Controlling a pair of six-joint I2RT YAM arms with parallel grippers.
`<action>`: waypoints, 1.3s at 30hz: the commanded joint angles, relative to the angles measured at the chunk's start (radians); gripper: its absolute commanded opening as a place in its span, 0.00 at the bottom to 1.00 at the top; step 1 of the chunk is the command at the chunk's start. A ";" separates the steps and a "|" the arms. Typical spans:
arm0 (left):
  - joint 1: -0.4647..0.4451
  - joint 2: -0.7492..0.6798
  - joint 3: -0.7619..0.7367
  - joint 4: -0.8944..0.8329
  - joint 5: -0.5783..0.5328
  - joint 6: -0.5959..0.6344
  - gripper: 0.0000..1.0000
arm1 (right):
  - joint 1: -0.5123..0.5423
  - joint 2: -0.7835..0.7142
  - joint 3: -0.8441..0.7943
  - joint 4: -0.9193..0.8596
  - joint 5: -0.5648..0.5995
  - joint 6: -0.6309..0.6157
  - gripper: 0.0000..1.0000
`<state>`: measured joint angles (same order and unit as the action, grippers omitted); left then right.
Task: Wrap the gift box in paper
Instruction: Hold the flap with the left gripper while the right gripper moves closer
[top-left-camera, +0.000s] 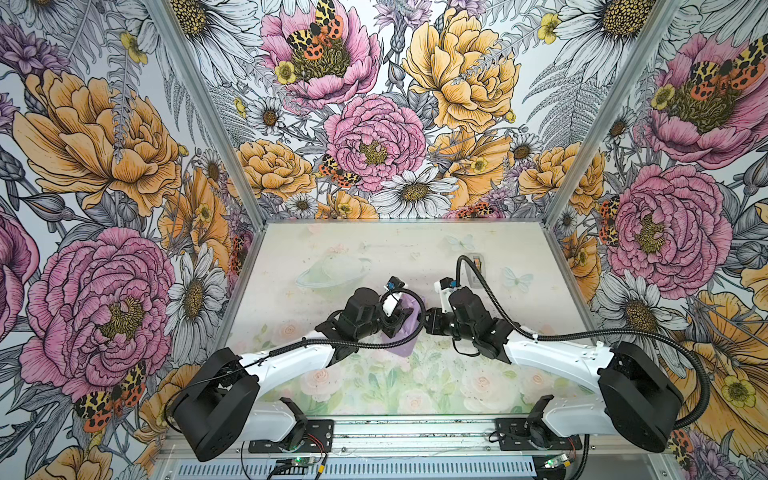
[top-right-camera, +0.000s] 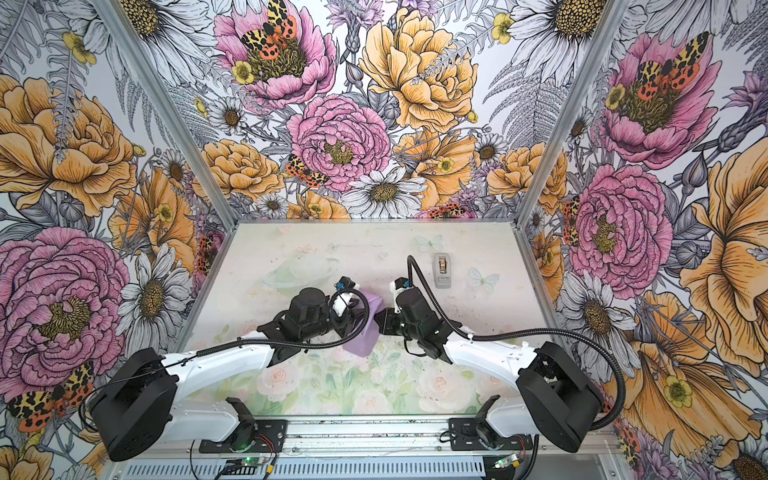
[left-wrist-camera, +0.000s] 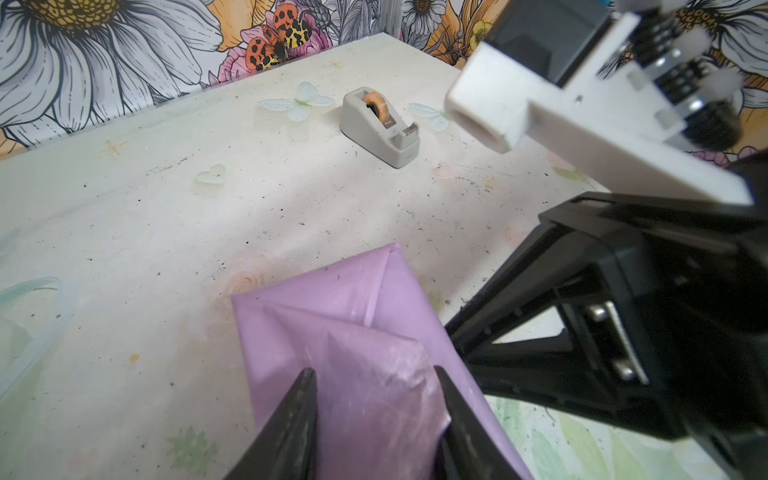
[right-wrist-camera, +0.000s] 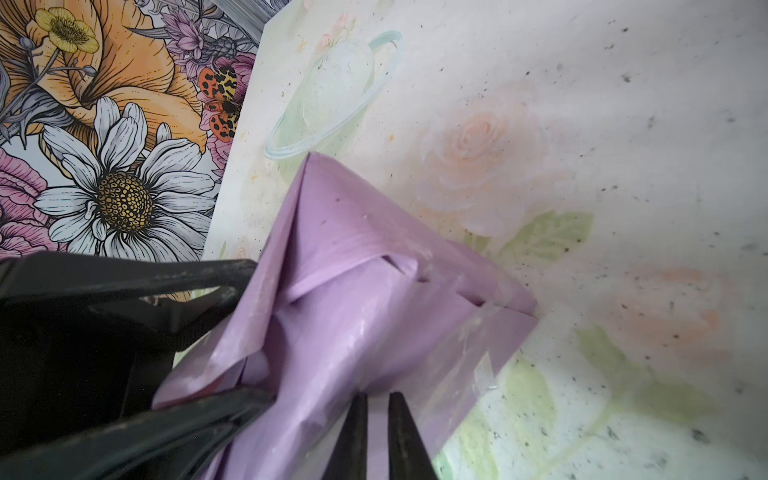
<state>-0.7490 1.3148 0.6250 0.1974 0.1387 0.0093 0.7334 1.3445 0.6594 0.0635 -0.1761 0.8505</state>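
The left gripper (left-wrist-camera: 373, 370) stood apart, straddling a raised fold of the paper (left-wrist-camera: 340, 291); the right gripper (right-wrist-camera: 376, 395), nearly together, pinched its edge.

light: bright, even | shadows: soft | glare: faint sheen on paper (right-wrist-camera: 353, 328) | blur: wrist-view foreground soft

Three walls papered with large drawn peonies, daisies and spotted moths close in the space. The back wall (top-left-camera: 374, 124) rises beyond the left gripper (left-wrist-camera: 374, 374) and the right gripper (right-wrist-camera: 377, 397). The left side wall (top-left-camera: 83, 208) and the right side wall (top-left-camera: 685, 208) stand outward of each. Bare aluminium corner posts (top-left-camera: 208, 112) join the walls. Under both grippers lies a pale, dark-speckled tabletop (top-left-camera: 374, 249) with faded prints: a ringed planet (top-left-camera: 332, 266) beyond the left gripper and pink roses (top-left-camera: 482, 382) on the near side. The light is soft and even.
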 joint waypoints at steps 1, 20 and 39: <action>-0.012 0.000 0.016 -0.042 0.082 -0.025 0.50 | -0.005 0.011 0.047 0.038 0.012 0.012 0.14; 0.044 0.024 -0.054 0.023 0.175 -0.126 0.57 | -0.054 -0.126 0.065 -0.003 0.001 0.112 0.54; 0.012 0.037 -0.041 -0.005 0.137 -0.077 0.61 | -0.065 0.073 0.340 -0.399 -0.152 0.030 0.65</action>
<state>-0.7208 1.3312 0.5964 0.2825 0.2771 -0.0792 0.6743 1.4033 0.9497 -0.2615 -0.2901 0.9203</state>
